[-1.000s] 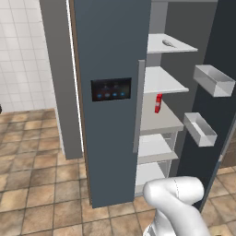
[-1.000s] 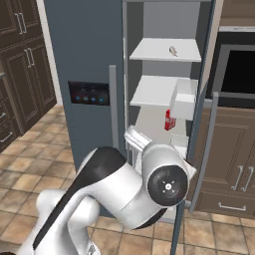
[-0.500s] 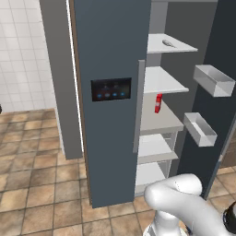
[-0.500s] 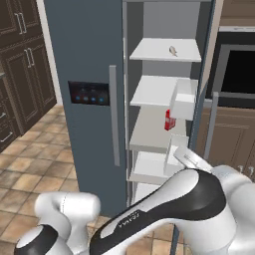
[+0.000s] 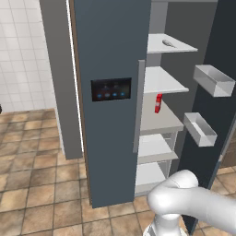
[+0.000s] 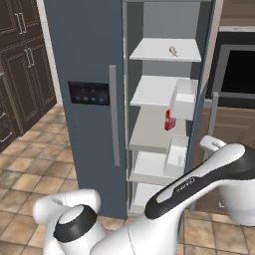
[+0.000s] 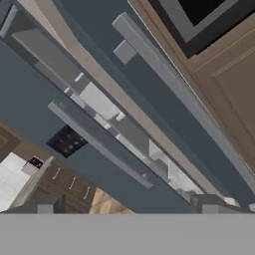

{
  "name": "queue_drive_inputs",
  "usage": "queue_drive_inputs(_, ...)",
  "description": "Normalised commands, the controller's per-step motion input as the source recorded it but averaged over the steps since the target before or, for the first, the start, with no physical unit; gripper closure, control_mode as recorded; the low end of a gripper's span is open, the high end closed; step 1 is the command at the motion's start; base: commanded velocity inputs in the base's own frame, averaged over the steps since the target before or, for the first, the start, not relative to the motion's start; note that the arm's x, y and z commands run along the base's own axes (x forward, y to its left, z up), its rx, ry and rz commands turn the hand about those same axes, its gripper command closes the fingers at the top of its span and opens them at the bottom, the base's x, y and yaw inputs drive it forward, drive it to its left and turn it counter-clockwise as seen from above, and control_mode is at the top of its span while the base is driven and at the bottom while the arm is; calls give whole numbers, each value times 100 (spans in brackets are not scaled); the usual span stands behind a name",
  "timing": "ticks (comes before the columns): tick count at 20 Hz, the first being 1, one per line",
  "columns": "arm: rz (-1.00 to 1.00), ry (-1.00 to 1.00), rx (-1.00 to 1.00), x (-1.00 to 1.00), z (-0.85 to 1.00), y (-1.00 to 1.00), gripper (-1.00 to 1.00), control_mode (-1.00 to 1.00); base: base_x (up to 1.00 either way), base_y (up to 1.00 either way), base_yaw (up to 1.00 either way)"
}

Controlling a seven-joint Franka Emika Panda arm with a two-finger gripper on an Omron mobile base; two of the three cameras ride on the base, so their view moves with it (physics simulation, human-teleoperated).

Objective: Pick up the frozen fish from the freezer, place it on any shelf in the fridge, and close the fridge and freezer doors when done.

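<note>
The frozen fish [image 5: 168,44] [image 6: 173,51] lies as a small silvery sliver on the top shelf [image 5: 180,47] [image 6: 152,50] of the open fridge compartment. The plain fridge door [image 5: 227,41] [image 6: 205,60] stands swung open to the right. The freezer door [image 5: 110,46] [image 6: 84,45], with its black blue-lit panel [image 5: 110,89], is shut. In the hand view my gripper [image 7: 129,206] is open, nothing between its tips, and looks slantwise at the fridge door's long grey handle [image 7: 184,99] and the freezer panel [image 7: 67,142]. My arm reaches low to the right, beside the open door.
A red bottle [image 5: 158,103] [image 6: 169,120] stands on the third shelf. Two grey bins [image 5: 214,79] [image 5: 199,129] stick out from the open door's inside. A dark oven [image 6: 236,69] sits right of the unit, dark wood cabinets [image 6: 20,60] to its left.
My arm has swung from the middle of the right base view out to the lower right. Fish, bottle and both doors have stayed put.
</note>
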Motion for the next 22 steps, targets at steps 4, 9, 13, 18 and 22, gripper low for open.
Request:
queue_drive_inputs(4, 0, 0, 0, 77, -26, -13, -100, -100, 0, 0, 0)
queue_drive_inputs(9, -1, 0, 0, 70, -29, -25, -100, -100, 0, 0, 0)
queue_drive_inputs(13, -1, 0, 0, 57, -8, -38, -100, -100, 0, 0, 0)
queue_drive_inputs(18, 0, 0, 0, 64, -6, -31, -100, -100, 0, 0, 0)
queue_drive_inputs(22, 0, 0, 0, 58, -10, -27, -100, -100, 0, 0, 0)
